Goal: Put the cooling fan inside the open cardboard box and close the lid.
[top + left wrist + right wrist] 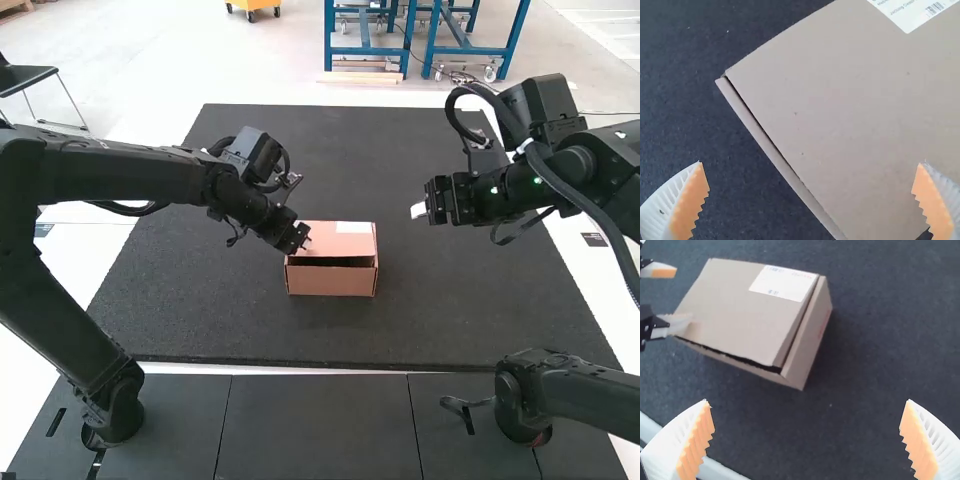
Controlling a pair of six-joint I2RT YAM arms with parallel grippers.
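Box (332,260): one, brown cardboard, near the middle of the mat (450,300), long side facing the arms.
- Lid is down, not flush. A dark slit runs along the front edge under it.
- Cannot tell what is inside through the slit.
- One white label (782,282) on the lid, at its far right part.

Left gripper (298,238): at the box's left end, over the lid's corner.
- Open. The two white ribbed fingers (687,200) with orange pads are spread wide.
- In the left wrist view one finger is over the mat and the other over the lid.
- In the right wrist view one finger is at the lid's left edge; cannot tell if it touches.

Right gripper (422,212): off to the box's right, raised above the mat, well apart from the box.
- Open, fingers (692,440) splayed wide, nothing between them.
- Bare mat lies between it and the box.

Surroundings: one black mat covers most of the white table (590,300). The left arm's forearm crosses the mat's left half toward the box. Nothing else stands against the box's front or right side.

Count: box 1, label 1, mat 1, arms 2, grippers 2, both open.
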